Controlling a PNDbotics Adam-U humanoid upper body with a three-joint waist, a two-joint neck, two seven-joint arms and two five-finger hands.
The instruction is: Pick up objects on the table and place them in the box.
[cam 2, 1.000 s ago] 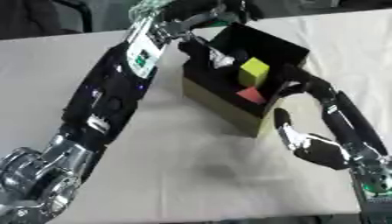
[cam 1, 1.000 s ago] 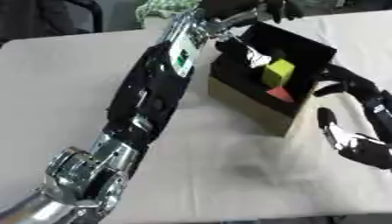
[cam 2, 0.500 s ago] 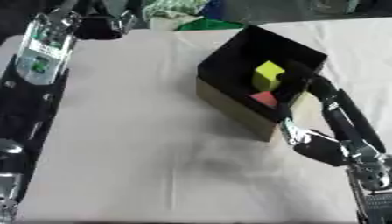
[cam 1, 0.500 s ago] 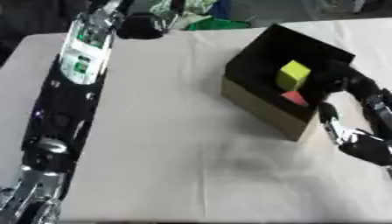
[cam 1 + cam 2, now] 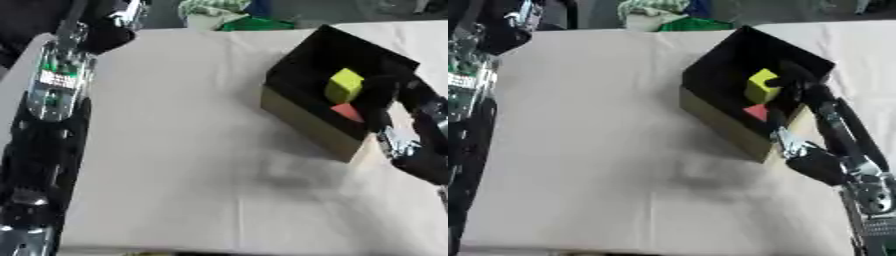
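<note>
A: What differs from 1 second ago?

B: The left arm (image 5: 52, 115) no longer reaches across to the box. It now lies along the table's left edge, running from the near left corner up toward the far left corner. Its surface is black with silver joints and a green printed patch partway up. The left hand (image 5: 118, 22) sits beyond the far left corner; I cannot tell whether its fingers are spread or curled.

A: And the right hand?

B: The right hand (image 5: 811, 150) has moved a little further in over the box. Its black fingers (image 5: 798, 85) hook over the right rim in a wide curve, with a silver part showing beside the cardboard wall.

A: Where are the task's things?

B: Both visible ones are inside the box (image 5: 306, 122), which stands at an angle near the table's right edge. It is plain tan cardboard outside and black inside, with its top open. A red block (image 5: 348, 112) with a slanted face lies on the floor of the box, and a yellow-green cube (image 5: 344, 85) sits tilted just behind it, touching or nearly so.

A: The table itself?

B: The table (image 5: 192, 165) is covered by a smooth beige cloth with faint fold creases. Past its far edge lies a green and white bundle (image 5: 223, 12).
</note>
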